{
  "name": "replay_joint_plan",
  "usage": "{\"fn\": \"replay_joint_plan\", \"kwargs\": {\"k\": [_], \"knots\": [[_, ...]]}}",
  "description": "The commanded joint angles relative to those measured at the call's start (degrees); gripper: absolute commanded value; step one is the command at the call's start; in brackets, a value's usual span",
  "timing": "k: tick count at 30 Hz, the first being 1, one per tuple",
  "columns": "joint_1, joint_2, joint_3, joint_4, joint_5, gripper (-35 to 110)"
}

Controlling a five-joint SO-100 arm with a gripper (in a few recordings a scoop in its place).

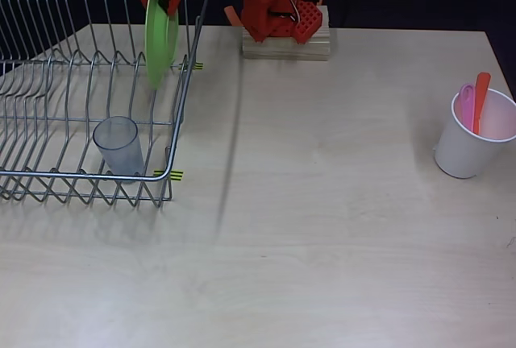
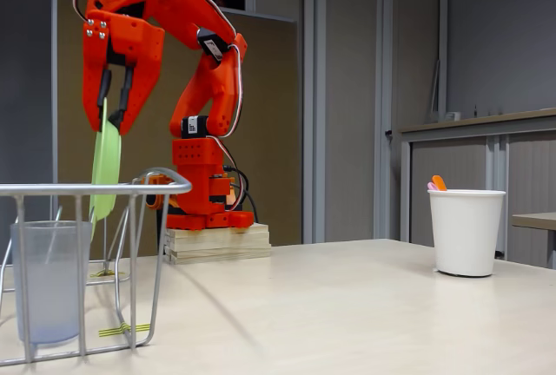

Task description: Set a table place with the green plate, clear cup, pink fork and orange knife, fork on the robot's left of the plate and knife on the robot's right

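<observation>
One arm, the robot, stands on a wooden block at the far edge of the table. Its gripper points down above the far right part of a wire dish rack, jaws narrow and clamped on the top rim of the green plate. Plate hangs edge-on and upright below the fingertips, its lower part level with the rack's top rail in the fixed view; whether it touches the wires I cannot tell.

Clear cup stands upright inside the rack, at its near right corner, just behind the front rail, well below the plate in the overhead view. Rack sits at the table's left edge, and its right wall runs beside the plate.

White cup stands near the table's right edge, well apart from the rack. Pink fork and orange knife stand in it, handles up, side by side, touching or nearly so. In the fixed view just their tips show above the white cup's rim.

Open tabletop lies between rack and white cup.
</observation>
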Motion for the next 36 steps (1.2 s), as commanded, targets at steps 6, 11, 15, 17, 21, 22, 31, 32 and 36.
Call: {"fn": "replay_joint_plan", "kwargs": {"k": [6, 11, 15, 17, 21, 22, 31, 32, 36], "knots": [[2.99, -1.32, -9.67, 4.04, -1.85, 0], [4.39, -3.78, -15.91, 7.47, -3.43, 0], [4.57, -6.5, -22.06, 10.99, -4.39, 0], [4.57, -7.73, -25.66, 12.83, -4.66, 0], [1.32, -8.96, -31.11, 14.15, -4.39, 0], [0.18, -8.96, -31.9, 14.15, -4.22, 0], [-13.36, -5.89, -34.54, 14.15, 1.76, 0], [-15.12, -5.89, -35.24, 14.15, 2.46, 0], [-23.91, -7.03, -39.02, 14.06, 4.75, 0]]}}
